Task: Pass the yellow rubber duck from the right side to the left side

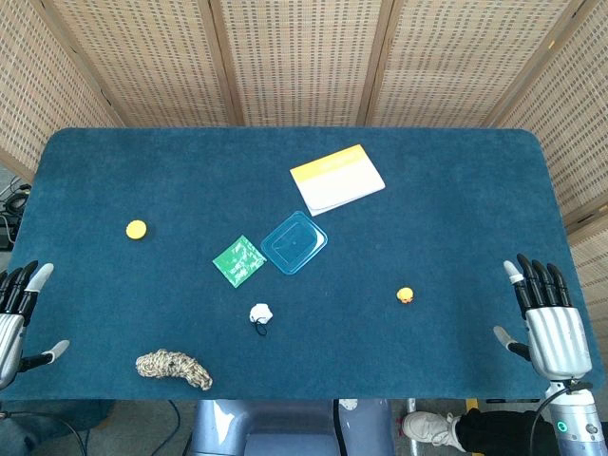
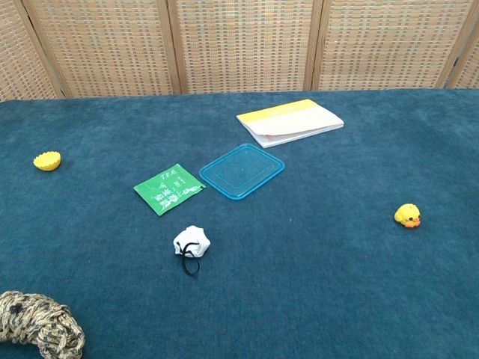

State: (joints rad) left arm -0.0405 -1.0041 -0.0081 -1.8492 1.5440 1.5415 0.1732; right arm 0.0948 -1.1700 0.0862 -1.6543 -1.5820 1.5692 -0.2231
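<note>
The yellow rubber duck (image 1: 406,295) is seen alone on the table's (image 1: 456,171) right part. The left hand (image 1: 15,313) and right hand (image 1: 543,318) are spread wide, nothing held, well apart from it.

white booklet with yellow band (image 2: 291,120) far centre | clear blue plastic lid (image 2: 242,170) just beside green tea sachet (image 2: 168,188) | small white crumpled cloth with black loop (image 2: 191,244) | yellow scalloped cup (image 2: 47,161) left | braided tan rope coil (image 2: 39,323) near-left corner | dark blue cloth-covered table (image 2: 314,284)
</note>
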